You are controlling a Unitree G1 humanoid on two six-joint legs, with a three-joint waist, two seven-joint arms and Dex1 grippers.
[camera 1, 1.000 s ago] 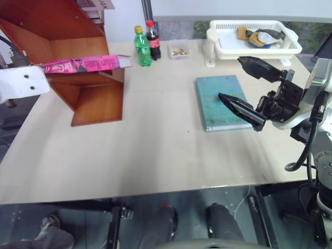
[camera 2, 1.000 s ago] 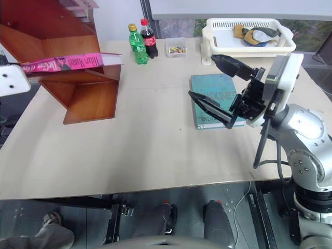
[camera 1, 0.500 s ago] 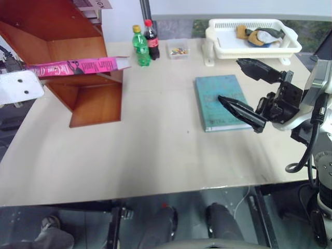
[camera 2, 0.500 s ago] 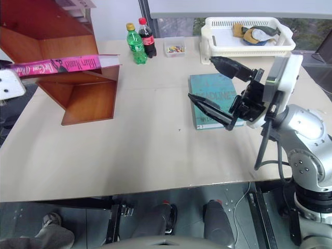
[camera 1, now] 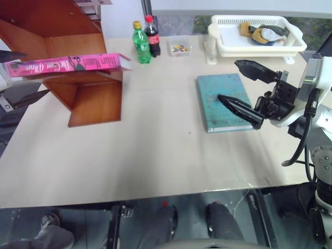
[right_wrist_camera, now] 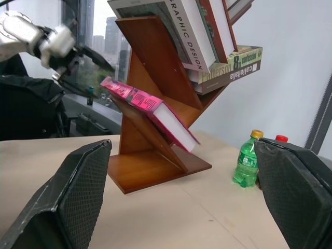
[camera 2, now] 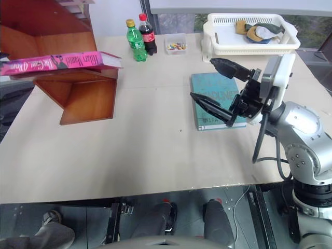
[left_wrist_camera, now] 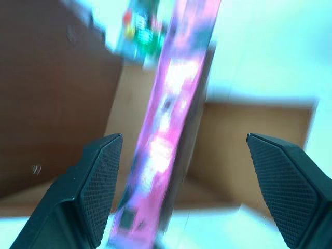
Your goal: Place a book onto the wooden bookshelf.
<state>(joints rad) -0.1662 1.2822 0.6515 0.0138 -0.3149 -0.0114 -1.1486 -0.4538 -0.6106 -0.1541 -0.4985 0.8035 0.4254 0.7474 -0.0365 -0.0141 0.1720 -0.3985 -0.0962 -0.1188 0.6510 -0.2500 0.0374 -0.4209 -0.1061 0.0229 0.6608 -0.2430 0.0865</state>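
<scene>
One book (camera 1: 67, 65), bright pink, lies on a slanted panel of the wooden bookshelf (camera 1: 96, 101) at the table's far left corner. The left gripper (right_wrist_camera: 83, 70) stands wide open around its near end, gripping nothing, so release looks done; next, back that arm clear without nudging it. The right gripper (camera 1: 248, 88) hangs open and empty.

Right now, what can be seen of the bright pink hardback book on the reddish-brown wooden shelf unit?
The bright pink hardback book lies on a slanted panel of the reddish-brown wooden shelf unit, spine outward, with white lettering and a small black silhouette. Its white page edges show at the end nearest the green bottle. The open left gripper has its black fingers either side of the book, apart from it.
</scene>
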